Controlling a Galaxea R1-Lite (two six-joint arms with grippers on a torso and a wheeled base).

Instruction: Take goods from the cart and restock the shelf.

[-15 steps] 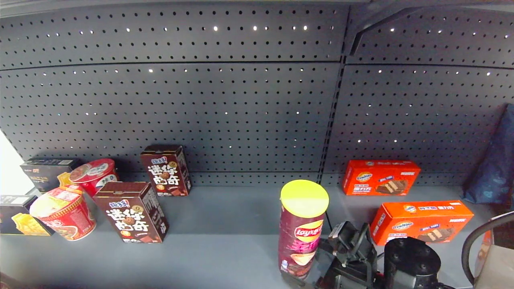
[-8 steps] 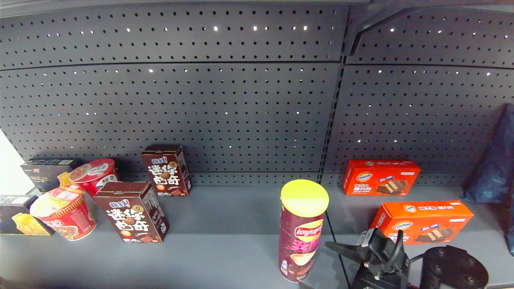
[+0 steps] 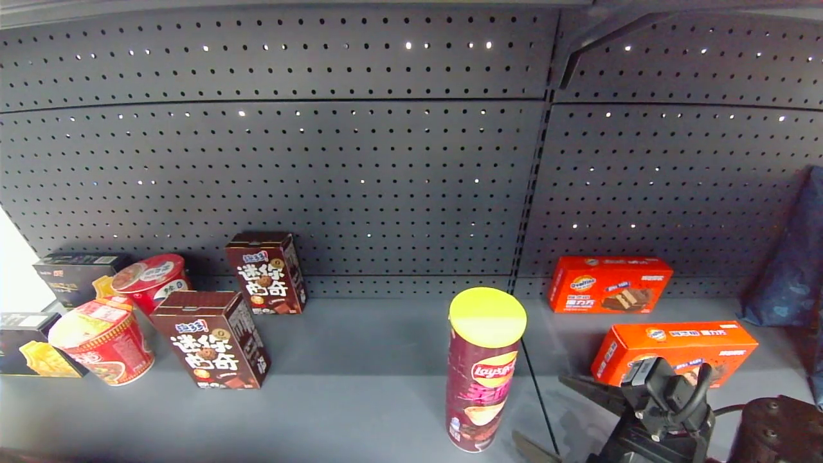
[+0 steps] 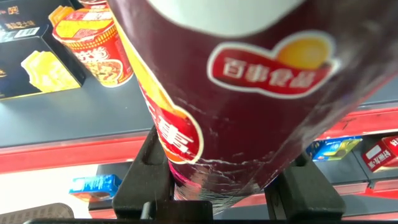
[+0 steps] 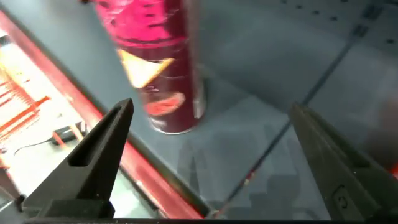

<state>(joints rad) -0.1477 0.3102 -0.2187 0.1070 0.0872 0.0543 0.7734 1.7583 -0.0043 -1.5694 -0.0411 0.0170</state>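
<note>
Head view: a purple chip can with a yellow lid stands upright on the shelf near its front edge, just left of the seam between the two shelf boards; the right gripper hangs beside it at that front edge, fingers spread wide and apart from the can. Left wrist view: the left gripper pinches a second chip can between its fingers, with cup noodles at the shelf's left end behind it.
</note>
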